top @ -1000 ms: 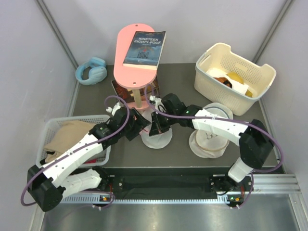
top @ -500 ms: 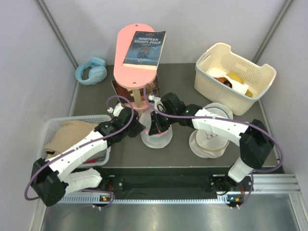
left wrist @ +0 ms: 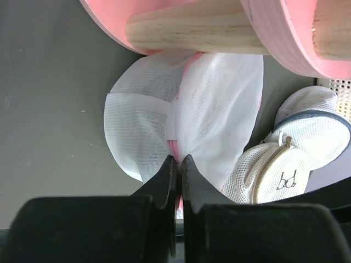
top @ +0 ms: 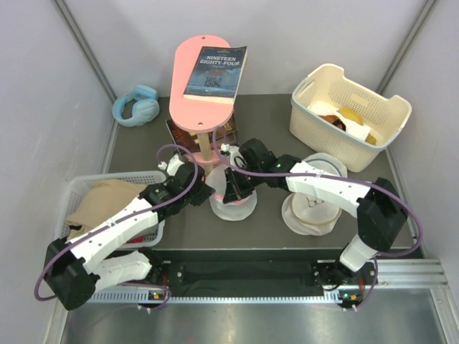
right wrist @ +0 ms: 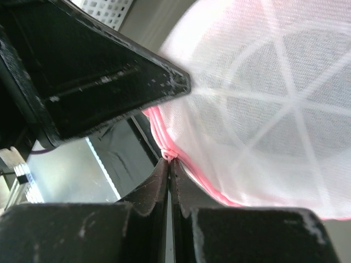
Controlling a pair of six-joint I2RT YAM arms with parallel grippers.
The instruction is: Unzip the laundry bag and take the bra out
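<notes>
The laundry bag [top: 234,206], white mesh with pink trim, lies at the table's middle below the pink stand. My left gripper [top: 209,192] is at its left edge. In the left wrist view the left gripper [left wrist: 176,159] is shut, pinching the pink band of the laundry bag [left wrist: 219,104] between its tips. My right gripper [top: 231,190] reaches in from the right. The right wrist view shows this gripper [right wrist: 170,160] shut on a small pink loop at the trim of the laundry bag [right wrist: 274,109]. The bra is hidden.
A second mesh bag [top: 310,209] with a beige rim and a bra icon lies right of the laundry bag. A pink stand [top: 204,79] carries a book. Blue headphones [top: 136,104] sit at the back left. A cream basket [top: 349,107] stands back right; a grey basket [top: 147,176] holds beige cloth [top: 100,201].
My left gripper has moved a little down at the laundry bag's edge and closed from open onto its pink band. The right arm has stayed where it was, still shut.
</notes>
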